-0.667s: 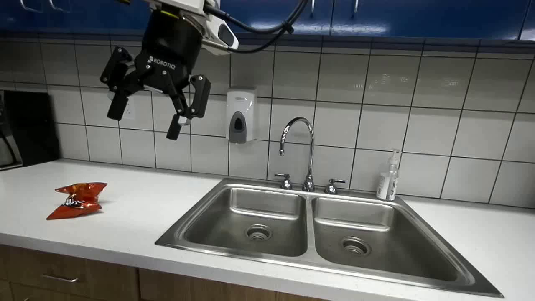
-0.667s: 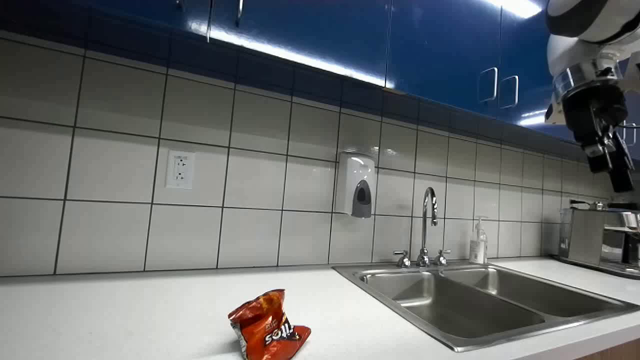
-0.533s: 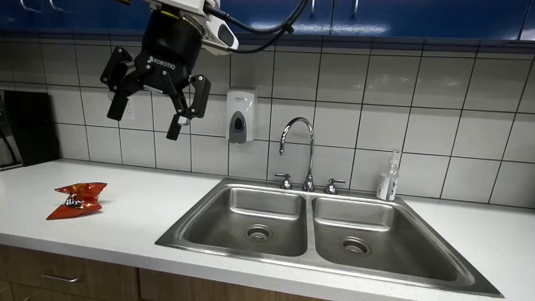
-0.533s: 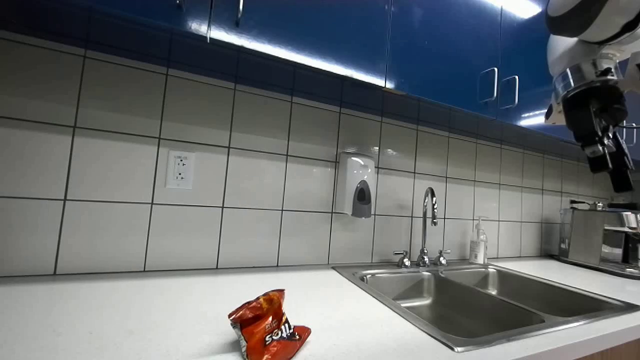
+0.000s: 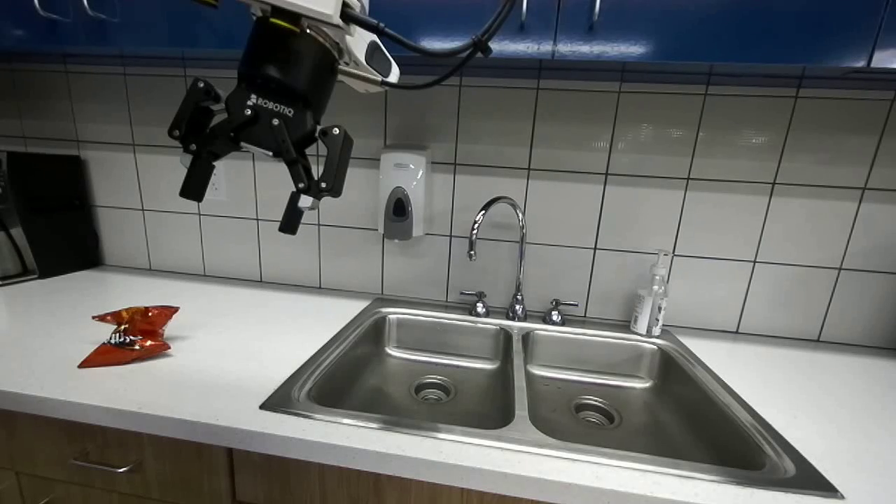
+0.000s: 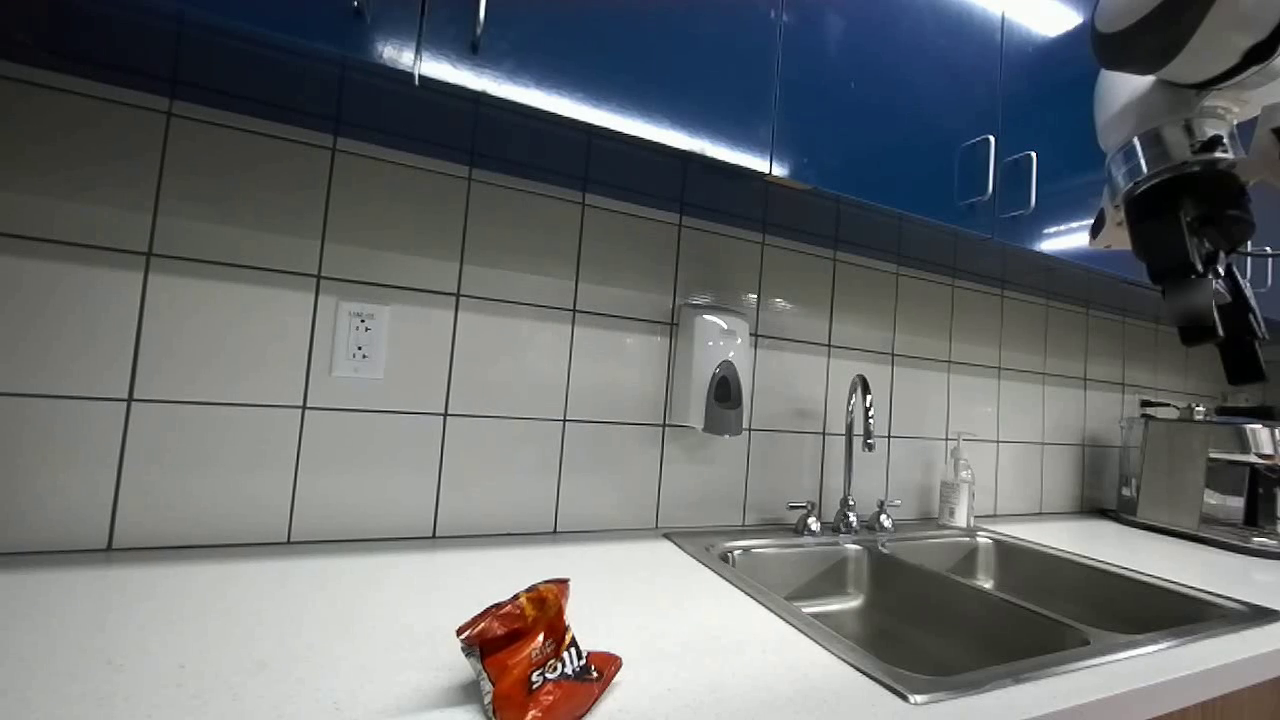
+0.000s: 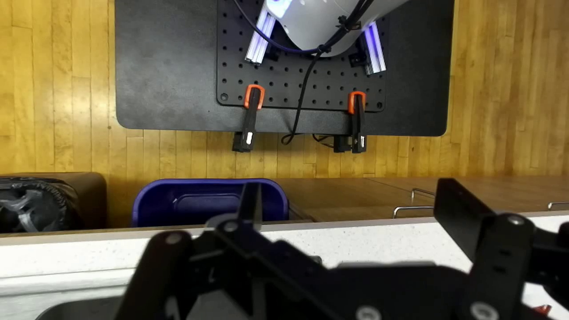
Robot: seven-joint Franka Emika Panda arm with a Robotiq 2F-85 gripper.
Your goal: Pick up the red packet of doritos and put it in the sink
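In an exterior view, the gripper [image 5: 239,210] hangs high, jaws spread wide on nothing, the red packet of doritos [image 5: 134,337] crumpled on the counter [image 5: 241,329]. In an exterior view, packet and sink [image 6: 960,610] sit apart, so reaching looks like the step! The wrist view catches a red scrap [image 7: 542,310], probably the packet: next calls for a swing across, then down

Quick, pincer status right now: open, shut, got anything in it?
Pincer: open, holding nothing; the red chip bag lies on the counter, well below it.
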